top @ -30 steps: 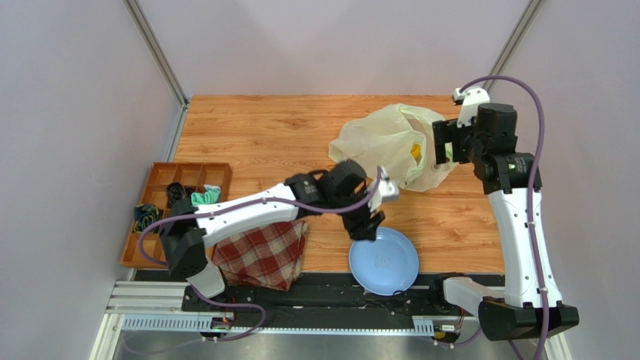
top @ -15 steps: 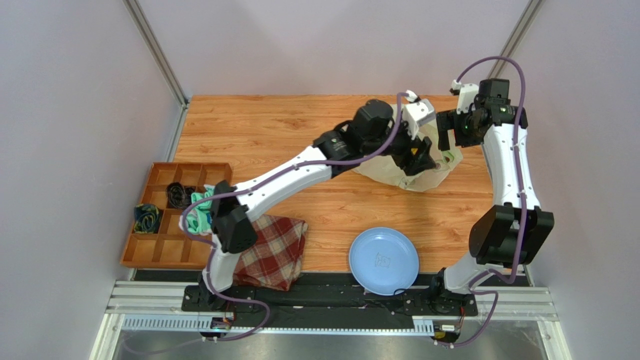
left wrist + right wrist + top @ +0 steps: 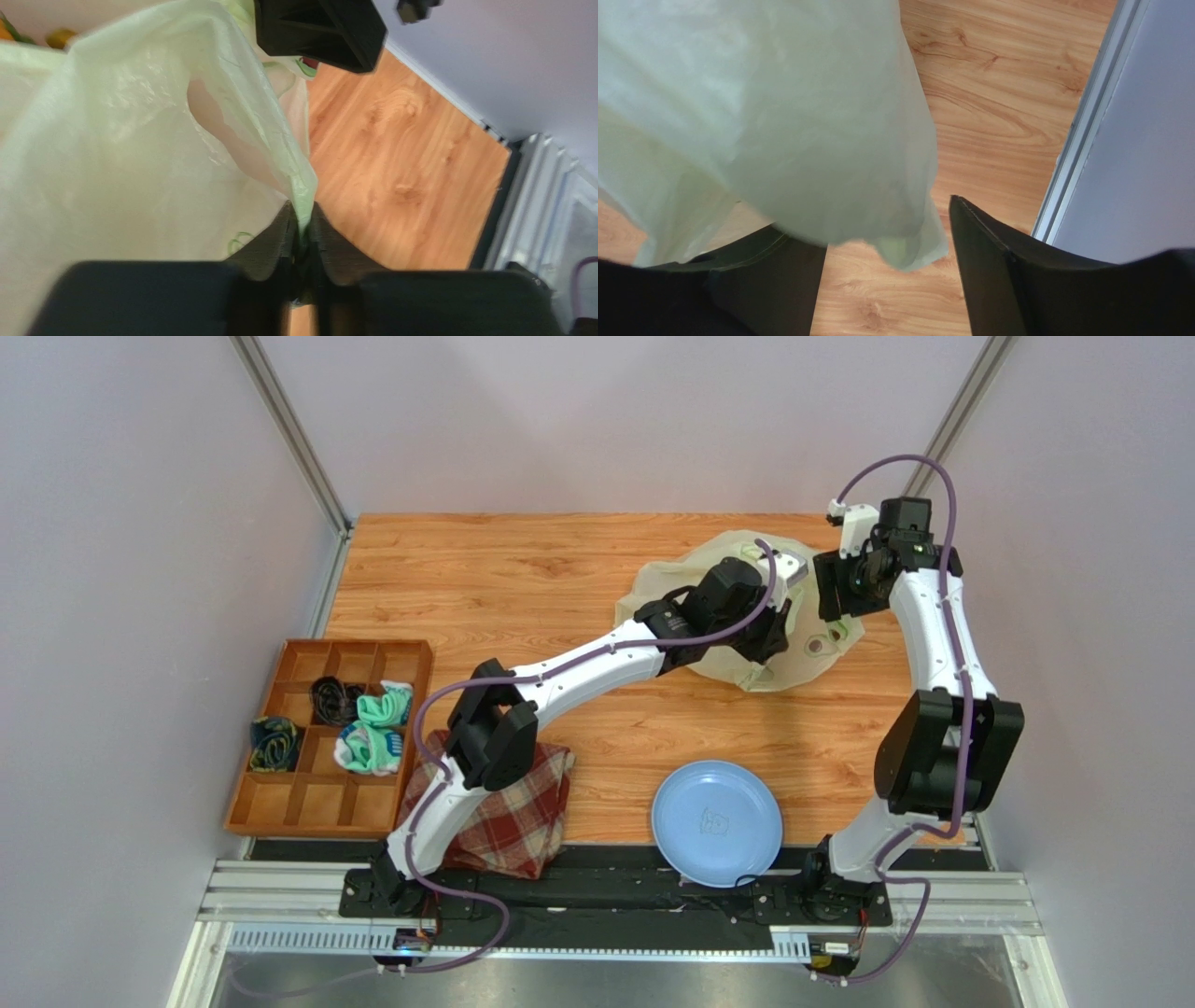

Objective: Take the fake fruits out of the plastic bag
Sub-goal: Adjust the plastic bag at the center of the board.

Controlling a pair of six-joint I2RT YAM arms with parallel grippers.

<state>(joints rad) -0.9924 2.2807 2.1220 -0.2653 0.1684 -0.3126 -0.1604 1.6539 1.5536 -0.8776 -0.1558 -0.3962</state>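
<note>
Handling: plastic bag (image 3: 140,140) seems thin, limp, slippery; pinch rim fold. Left end effector (image 3: 302,241) closed on film. Right end effector (image 3: 878,231) wide open, empty.

Wooden table (image 3: 533,588): plastic bag (image 3: 802,661) far right, blue plate (image 3: 676,829) near edge, plaid cloth (image 3: 505,812) near left.

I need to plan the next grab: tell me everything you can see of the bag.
The bag is thin, crinkly, translucent pale yellow-green plastic, slumped on the far right of the table. The left gripper is shut on a fold of its film, which rises from there in a taut ridge. More film hangs loose inside the open right gripper. Its contents cannot be made out clearly.
</note>
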